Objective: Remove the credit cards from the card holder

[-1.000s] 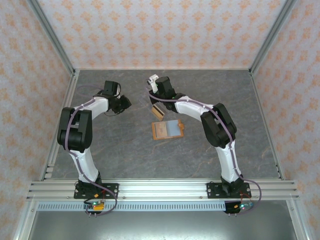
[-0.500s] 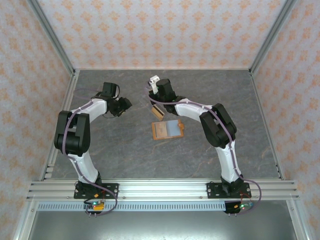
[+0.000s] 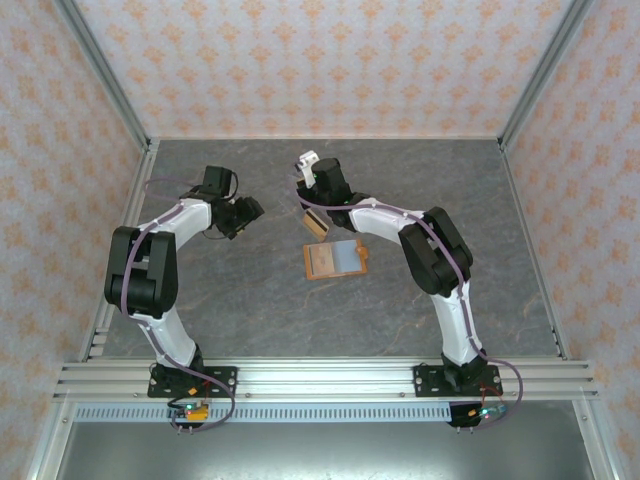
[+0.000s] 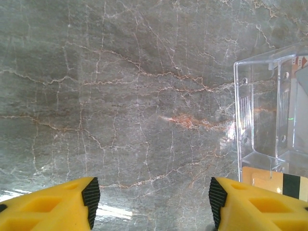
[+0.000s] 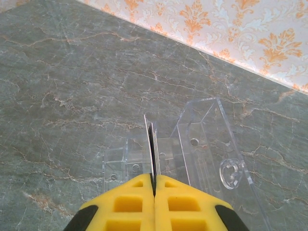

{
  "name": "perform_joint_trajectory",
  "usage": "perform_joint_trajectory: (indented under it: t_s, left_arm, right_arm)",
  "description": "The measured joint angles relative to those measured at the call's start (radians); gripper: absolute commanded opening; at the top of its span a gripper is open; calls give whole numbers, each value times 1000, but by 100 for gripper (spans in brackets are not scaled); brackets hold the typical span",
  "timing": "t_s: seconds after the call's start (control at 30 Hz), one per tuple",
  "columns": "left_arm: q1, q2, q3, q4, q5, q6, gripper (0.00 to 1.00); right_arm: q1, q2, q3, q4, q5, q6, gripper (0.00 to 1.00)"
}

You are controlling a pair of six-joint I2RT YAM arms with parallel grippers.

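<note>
Your right gripper (image 5: 154,185) is clamped on a thin pale credit card (image 5: 152,144), held edge-on above the clear transparent plastic stand (image 5: 207,139). You look to be drawing a card out of that stand, the card holder: keep hold and lift it out gently. A small orange-framed object lies on the grey marble table (image 3: 250,300) just nearer than a tan card with a dark stripe (image 3: 316,222). Your left gripper (image 4: 151,197) has its jaws apart over bare table, and since a second ago that arm's elbow has swung out toward the left wall while the holder has stayed put.
</note>
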State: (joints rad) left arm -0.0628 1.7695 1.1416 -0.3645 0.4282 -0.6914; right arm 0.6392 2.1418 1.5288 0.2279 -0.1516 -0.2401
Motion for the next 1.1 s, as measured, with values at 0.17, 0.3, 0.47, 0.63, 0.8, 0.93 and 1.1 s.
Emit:
perform_joint_trajectory:
  t_s: [0.17, 0.3, 0.47, 0.63, 0.8, 0.93, 1.1]
  left_arm:
    - [0, -31, 0, -15, -17, 0, 73]
    - [0, -45, 0, -16, -18, 0, 74]
    - [0, -45, 0, -24, -18, 0, 75]
    - [0, -45, 0, -34, -18, 0, 76]
    - [0, -48, 0, -41, -19, 1, 78]
    - [0, -58, 0, -49, -25, 3, 80]
    - [0, -78, -7, -51, -26, 8, 83]
  right_arm:
    - [0, 0, 0, 5, 0, -8, 11]
    - [0, 0, 0, 5, -1, -15, 15]
    - [0, 0, 0, 4, -2, -23, 19]
    - [0, 0, 0, 0, -4, -22, 23]
    - [0, -2, 8, -56, -7, 19, 32]
    - [0, -45, 11, -151, -25, 79, 42]
    - [0, -174, 11, -262, -56, 182, 52]
